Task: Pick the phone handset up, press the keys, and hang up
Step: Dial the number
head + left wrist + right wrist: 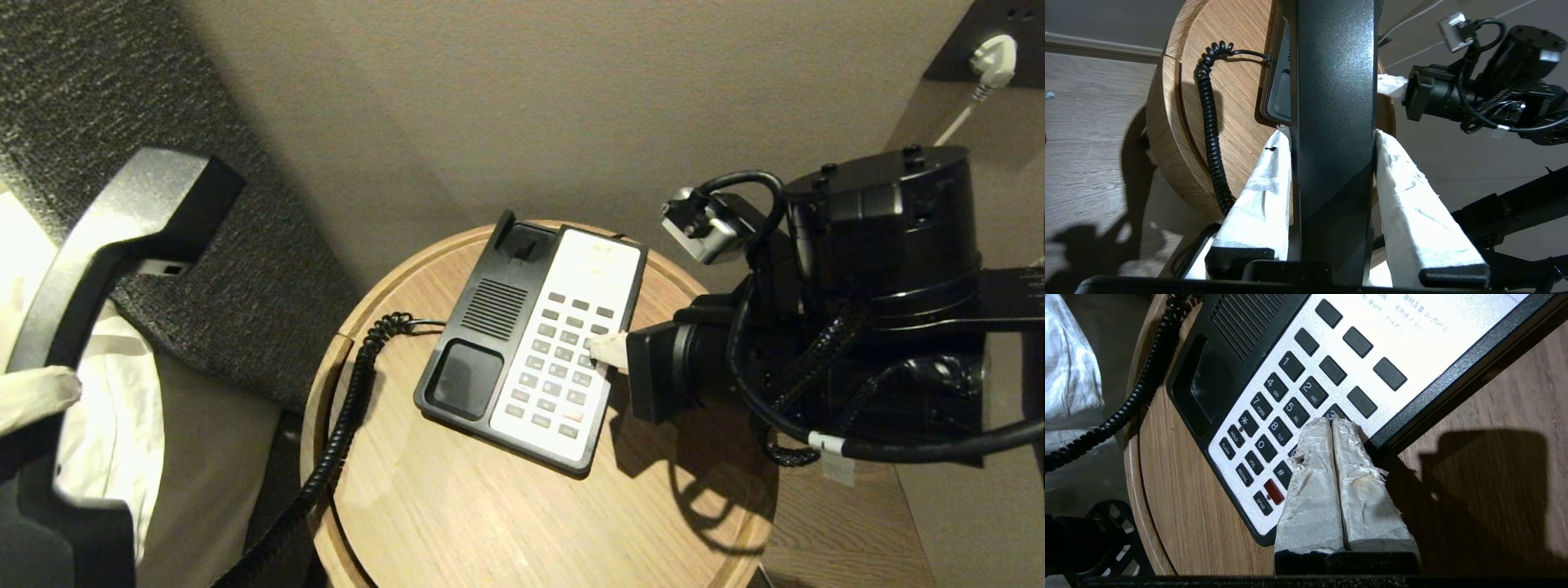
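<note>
Phone handset (90,245) is seen in the head view raised well to the left of the phone base (531,343), gripped by the left tool (37,396), its coiled cord (343,408) trailing down to the round wooden surface (490,506). The right tool (608,349) is reached in at a downward slant from the right of the base, tips on the keypad (563,367).

From the left wrist, the left tool (1333,134) is clamped on the handset (1335,102), one white-wrapped finger (1265,192) on each side.

From the right wrist, the right tool (1332,422) is pressed together, tips resting at the "3" and "6" keys. Keys (1290,396) are marked with digits, "ABC", "JKL", "TUV", "HOLD", "FLASH", "REDIAL", "VOL".
</note>
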Tool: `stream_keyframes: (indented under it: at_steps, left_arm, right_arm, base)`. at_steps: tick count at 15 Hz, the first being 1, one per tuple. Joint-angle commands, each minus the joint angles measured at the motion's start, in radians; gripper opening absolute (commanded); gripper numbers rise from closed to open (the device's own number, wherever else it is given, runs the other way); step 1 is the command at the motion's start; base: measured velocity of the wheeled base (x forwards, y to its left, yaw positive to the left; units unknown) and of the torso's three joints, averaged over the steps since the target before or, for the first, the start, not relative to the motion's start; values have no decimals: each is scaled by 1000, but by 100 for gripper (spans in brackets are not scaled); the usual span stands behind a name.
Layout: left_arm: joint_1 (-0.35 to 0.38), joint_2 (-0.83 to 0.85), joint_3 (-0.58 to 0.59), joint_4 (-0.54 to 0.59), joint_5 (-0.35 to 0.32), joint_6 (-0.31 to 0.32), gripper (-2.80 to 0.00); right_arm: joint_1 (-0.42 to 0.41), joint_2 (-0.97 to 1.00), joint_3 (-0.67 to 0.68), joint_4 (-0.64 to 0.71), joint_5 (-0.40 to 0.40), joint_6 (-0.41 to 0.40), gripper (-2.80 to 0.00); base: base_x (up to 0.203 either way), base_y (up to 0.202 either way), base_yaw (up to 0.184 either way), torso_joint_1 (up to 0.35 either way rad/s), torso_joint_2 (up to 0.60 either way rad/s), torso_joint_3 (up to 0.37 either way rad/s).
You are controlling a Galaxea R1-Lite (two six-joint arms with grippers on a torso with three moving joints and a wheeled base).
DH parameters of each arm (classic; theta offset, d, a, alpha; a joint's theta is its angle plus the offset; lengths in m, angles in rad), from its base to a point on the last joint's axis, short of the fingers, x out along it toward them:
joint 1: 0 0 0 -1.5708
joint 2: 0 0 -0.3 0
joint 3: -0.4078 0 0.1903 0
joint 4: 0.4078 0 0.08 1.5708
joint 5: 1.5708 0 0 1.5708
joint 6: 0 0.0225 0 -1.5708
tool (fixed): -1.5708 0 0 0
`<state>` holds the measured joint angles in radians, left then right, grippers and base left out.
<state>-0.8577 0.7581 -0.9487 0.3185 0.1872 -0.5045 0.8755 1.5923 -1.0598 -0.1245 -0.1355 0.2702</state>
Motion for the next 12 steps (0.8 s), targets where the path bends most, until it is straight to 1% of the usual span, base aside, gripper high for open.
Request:
stream_keyframes:
  at_steps: [1,12]
  left_arm:
    - [0,0,-1,2,2,-3,-280]
    - [1,-8,4,2,2,-5,-280]
  right_arm:
    - [0,11,0,-3,-1,1,-280]
    - [-3,9,-8,-15,-7,4,-280]
  base:
    - [0,0,0,0,0,0]
    - [0,0,0,0,0,0]
